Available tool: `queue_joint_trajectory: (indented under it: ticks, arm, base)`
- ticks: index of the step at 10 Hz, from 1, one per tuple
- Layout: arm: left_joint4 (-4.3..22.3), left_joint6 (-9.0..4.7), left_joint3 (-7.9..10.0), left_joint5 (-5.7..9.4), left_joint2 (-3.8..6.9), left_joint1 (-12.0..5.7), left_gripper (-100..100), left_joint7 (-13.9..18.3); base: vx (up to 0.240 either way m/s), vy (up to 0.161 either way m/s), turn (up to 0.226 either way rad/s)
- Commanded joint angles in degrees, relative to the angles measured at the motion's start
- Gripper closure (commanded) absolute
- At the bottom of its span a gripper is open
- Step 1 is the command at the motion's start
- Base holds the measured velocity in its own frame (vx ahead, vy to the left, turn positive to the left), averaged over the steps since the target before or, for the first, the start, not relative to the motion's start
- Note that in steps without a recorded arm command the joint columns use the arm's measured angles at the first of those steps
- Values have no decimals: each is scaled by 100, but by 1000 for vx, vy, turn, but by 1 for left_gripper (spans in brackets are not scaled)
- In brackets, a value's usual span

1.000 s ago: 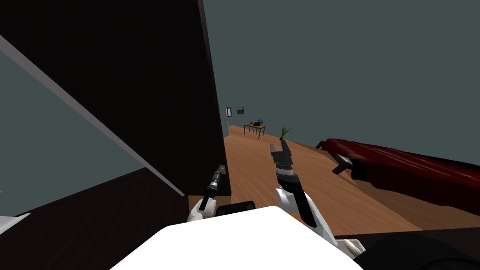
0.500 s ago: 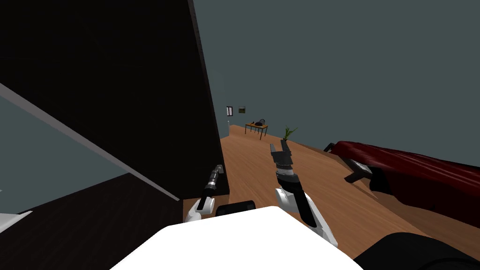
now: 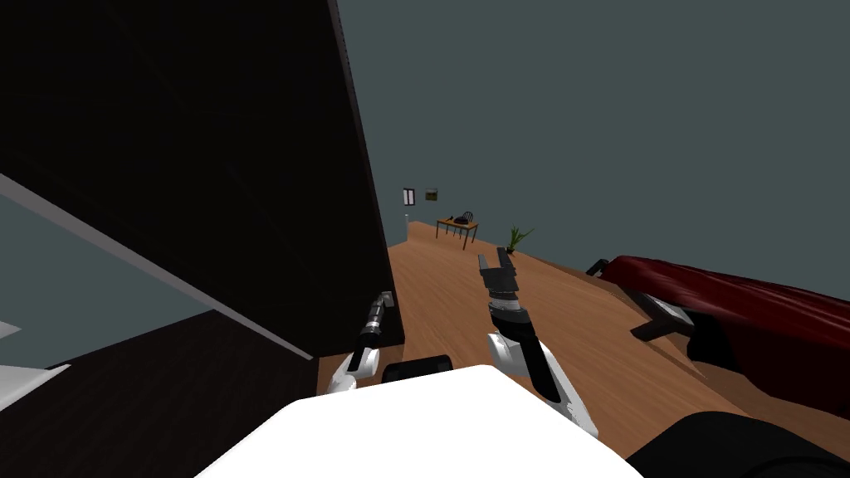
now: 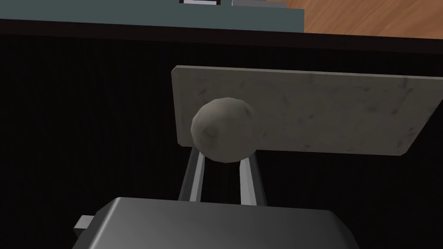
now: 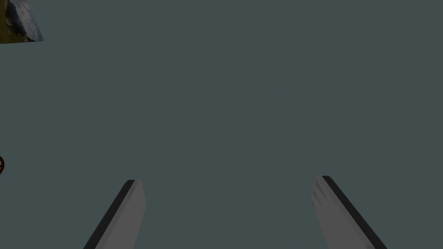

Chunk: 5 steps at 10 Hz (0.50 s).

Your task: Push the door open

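**Left hand at the door knob**

The dark door (image 3: 207,166) stood ajar, its free edge turned toward the wood floor (image 3: 465,282) beyond it. The left hand (image 3: 386,299) was right against that edge of the door, at a round grey knob (image 4: 226,129) set on a pale rectangular plate (image 4: 329,112). Its two fingers (image 4: 195,173) were drawn close together on the knob, their tips hidden behind the ball. The right hand (image 3: 498,264) hung well clear of the door, out over the floor, with its fingers (image 5: 125,216) spread wide and holding nothing. A dark red piece of furniture (image 3: 747,307) lay farther from the door, past the right hand.
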Motion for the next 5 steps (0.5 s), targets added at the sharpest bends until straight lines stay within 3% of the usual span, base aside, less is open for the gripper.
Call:
queue_joint_trajectory:
  ticks: [1, 3, 4, 5]
  arm:
    - [14, -17, 87, 49, 76, -26, 100, -24]
    - [22, -21, 189, 106, 125, -31, 100, -54]
    - [-35, -7, -38, 36, 188, 53, -100, -83]
    - [-35, -7, -38, 36, 188, 53, -100, -83]
  base:
    - [184, -93, 43]
    - [180, -88, 71]
    - [-57, -4, 260]
    - [-208, 11, 120]
